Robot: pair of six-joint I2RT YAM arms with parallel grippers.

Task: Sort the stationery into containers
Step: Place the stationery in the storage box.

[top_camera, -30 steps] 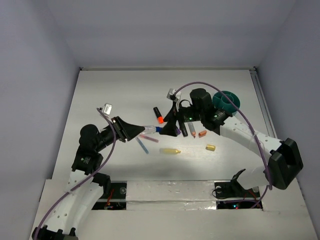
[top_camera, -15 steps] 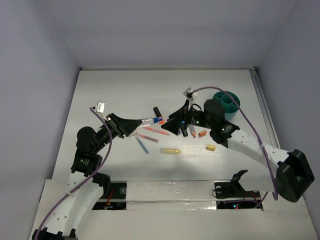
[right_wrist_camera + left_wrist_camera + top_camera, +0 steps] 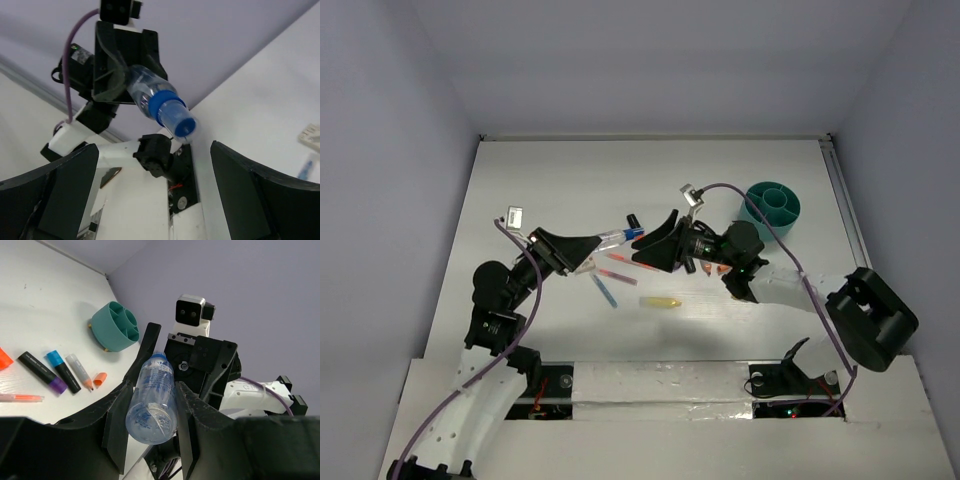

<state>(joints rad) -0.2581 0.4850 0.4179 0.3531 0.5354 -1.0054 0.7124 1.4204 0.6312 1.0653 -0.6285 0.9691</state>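
Grips a clear bottle (image 3: 151,395) in the left jaws above the table (image 3: 560,180), blue cap (image 3: 176,119) facing the right jaws (spread wide and empty).

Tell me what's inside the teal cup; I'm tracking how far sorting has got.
Only inner dividers show in the teal cup; from above, its compartments look bare, no pen or marker in them. From the left wrist, its wall hides the compartment floors.
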